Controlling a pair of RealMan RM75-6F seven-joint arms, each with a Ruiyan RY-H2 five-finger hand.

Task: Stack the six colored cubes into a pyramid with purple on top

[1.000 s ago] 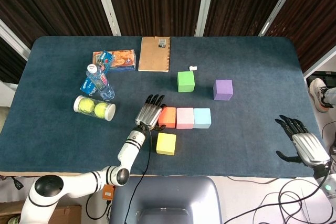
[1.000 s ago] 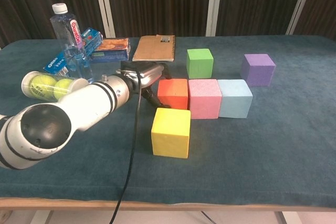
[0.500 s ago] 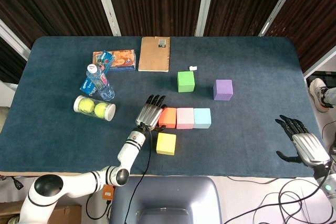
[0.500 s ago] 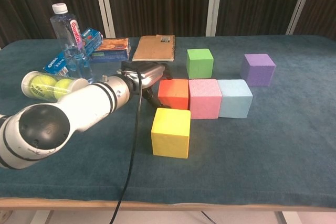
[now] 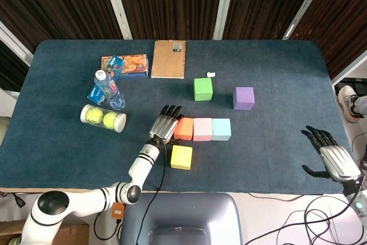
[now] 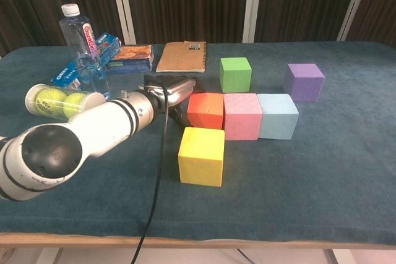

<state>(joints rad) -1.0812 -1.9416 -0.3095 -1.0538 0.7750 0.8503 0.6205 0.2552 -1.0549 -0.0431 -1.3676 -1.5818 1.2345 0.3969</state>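
Right now the left hand (image 5: 164, 125) sits against the left face of the orange cube (image 5: 183, 128), fingers stretched forward and slightly apart, gripping nothing; whether the fingertips truly touch the cube I cannot tell, since from the chest view the hand (image 6: 168, 89) is partly hidden by its own forearm. The orange cube begins a row: the pink cube (image 5: 202, 129) touches its right face, and the light blue cube (image 5: 221, 129) touches the pink one in turn, so the row's long axis runs straight away from the left hand's fingers, left to right. A sideways push from this hand would, I judge, travel along that whole line.

The yellow cube (image 5: 182, 157) lies just in front of the orange cube, apart from it and close to the left wrist. The green cube (image 5: 203, 89) stands behind the pink cube, well apart, and the purple cube (image 5: 243, 98) is behind and to the right of the light blue one.

The right hand (image 5: 328, 154) rests open and empty, far right of the orange cube, so the left is much nearer.

All six cubes look like matte foam blocks with square edges, sitting on a dark blue, felt-like table cover (image 5: 275, 73).
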